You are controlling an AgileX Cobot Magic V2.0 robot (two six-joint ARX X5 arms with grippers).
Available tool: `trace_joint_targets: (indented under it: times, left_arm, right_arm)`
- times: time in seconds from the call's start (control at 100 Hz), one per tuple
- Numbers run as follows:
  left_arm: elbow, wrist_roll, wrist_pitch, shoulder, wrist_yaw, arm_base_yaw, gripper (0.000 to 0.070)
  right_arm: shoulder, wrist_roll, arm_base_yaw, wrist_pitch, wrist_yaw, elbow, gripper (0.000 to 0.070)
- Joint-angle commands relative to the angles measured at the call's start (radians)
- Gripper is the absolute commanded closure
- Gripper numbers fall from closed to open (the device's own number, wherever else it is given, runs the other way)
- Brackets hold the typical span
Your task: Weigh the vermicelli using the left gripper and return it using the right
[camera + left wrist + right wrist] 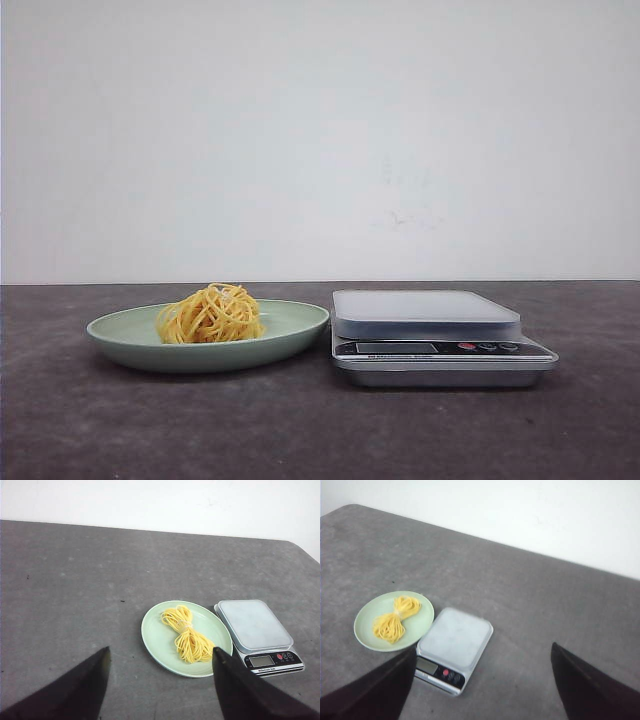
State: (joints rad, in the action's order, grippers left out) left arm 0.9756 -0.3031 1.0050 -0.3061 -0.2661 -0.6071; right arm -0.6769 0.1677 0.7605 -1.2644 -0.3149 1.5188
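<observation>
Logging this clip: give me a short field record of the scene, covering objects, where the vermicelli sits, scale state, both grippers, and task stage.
objects: vermicelli, green plate, kitchen scale, dark table
vermicelli location: bundled on the plate, left of the scale in the front view
scale platform: bare
scale display: too small to read
left gripper: open, holding nothing, raised above the table short of the plate
right gripper: open, holding nothing, raised above the table short of the scale
task stage: weighing not yet begun
</observation>
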Motion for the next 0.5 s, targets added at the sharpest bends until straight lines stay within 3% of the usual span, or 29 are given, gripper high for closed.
trace_joint_targets:
  times: [0.0, 0.14, 0.28, 0.33, 0.38, 0.46, 0.49]
  left_arm:
    - [0.002, 0.001, -0.016, 0.0, -0.002, -0.008, 0.0323]
    - [-0.009, -0.001, -0.025, 0.0, -0.002, -0.008, 0.0323]
    - [-0.016, -0.001, -0.058, 0.0, 0.014, -0.008, 0.0324]
    - [-0.016, -0.001, -0.071, 0.0, 0.013, -0.008, 0.0333]
    - [-0.016, 0.001, -0.082, 0.0, 0.014, -0.008, 0.043]
    - [-0.016, 0.004, -0.094, 0.0, 0.014, -0.008, 0.0694]
    - [-0.016, 0.004, -0.095, 0.0, 0.014, -0.008, 0.0695]
  right_arm:
    - [0.043, 0.032, 0.01, 0.035, 0.005, -0.072, 0.0171]
    - [0.167, 0.037, 0.01, 0.145, 0.063, -0.254, 0.0209]
    - [0.239, 0.034, 0.01, 0.248, 0.08, -0.387, 0.039]
    - [0.249, 0.032, 0.01, 0.273, 0.078, -0.415, 0.0514]
    - [0.25, 0.021, 0.01, 0.296, 0.079, -0.435, 0.07]
    - [0.25, -0.001, 0.01, 0.324, 0.078, -0.449, 0.0693]
    - [0.249, -0.004, 0.01, 0.34, 0.079, -0.453, 0.0693]
